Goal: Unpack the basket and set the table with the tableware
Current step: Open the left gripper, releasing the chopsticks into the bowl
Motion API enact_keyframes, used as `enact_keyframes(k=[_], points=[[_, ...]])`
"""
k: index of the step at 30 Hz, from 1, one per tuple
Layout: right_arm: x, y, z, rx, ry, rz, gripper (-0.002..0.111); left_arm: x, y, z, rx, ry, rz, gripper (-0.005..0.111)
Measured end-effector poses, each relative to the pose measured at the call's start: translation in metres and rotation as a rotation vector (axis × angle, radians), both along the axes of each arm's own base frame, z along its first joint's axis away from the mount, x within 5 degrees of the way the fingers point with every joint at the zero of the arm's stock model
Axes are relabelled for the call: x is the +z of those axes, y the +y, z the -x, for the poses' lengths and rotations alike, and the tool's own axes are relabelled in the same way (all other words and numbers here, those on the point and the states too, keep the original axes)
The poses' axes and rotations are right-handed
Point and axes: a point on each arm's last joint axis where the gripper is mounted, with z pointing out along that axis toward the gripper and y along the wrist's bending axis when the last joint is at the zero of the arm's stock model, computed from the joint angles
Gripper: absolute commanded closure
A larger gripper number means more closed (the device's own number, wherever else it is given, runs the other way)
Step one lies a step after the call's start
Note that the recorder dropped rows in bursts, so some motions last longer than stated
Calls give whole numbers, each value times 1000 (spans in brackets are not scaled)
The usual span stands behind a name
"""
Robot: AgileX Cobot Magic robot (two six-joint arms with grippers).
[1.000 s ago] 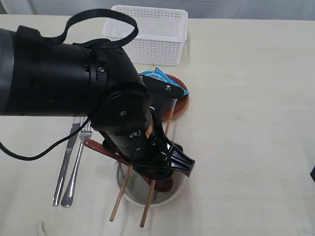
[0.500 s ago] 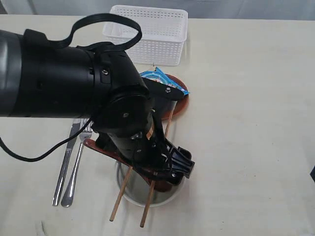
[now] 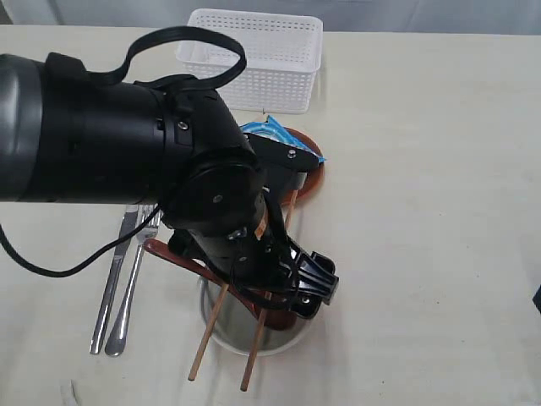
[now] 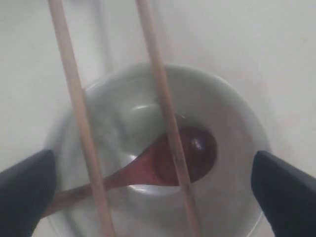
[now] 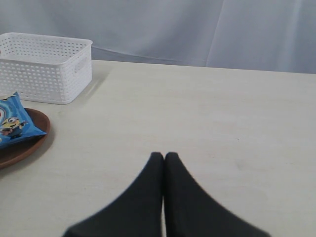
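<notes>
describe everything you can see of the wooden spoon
The wooden spoon is dark red-brown and glossy, and looks like one carved piece. Its rounded scoop lies in the bottom of the pale bowl, and its handle slants up and out over the bowl's rim. Two chopsticks laid across the bowl pass over it. Nothing grips it.

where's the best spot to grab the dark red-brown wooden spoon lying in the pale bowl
Grip the dark red-brown wooden spoon by its handle end, which sticks out past the rim of the pale bowl toward the steel fork. Come down from above there, closing across the handle: the head lies low in the bowl, under the two wooden chopsticks crossing it.
</notes>
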Motion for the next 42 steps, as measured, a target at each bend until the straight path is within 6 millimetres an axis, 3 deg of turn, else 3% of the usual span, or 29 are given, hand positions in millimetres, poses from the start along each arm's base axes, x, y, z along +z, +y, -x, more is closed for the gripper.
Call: enact_keyframes(k=[20, 22, 24, 27, 30, 35, 42], points=[[0, 0, 0, 0, 0, 0, 109, -14, -3, 0, 19, 38, -26, 3], [0, 0, 0, 0, 0, 0, 109, -14, -3, 0, 19, 38, -26, 7], [0, 0, 0, 0, 0, 0, 109, -14, -3, 0, 19, 38, -26, 21], [0, 0, 0, 0, 0, 0, 109, -14, -3, 0, 21, 39, -26, 56], [0, 0, 0, 0, 0, 0, 109, -15, -3, 0, 30, 41, -27, 72], [0, 0, 0, 0, 0, 0, 109, -15, -3, 0, 44, 44, -25, 85], [0, 0, 0, 0, 0, 0, 109, -15, -3, 0, 49, 45, -24, 86]])
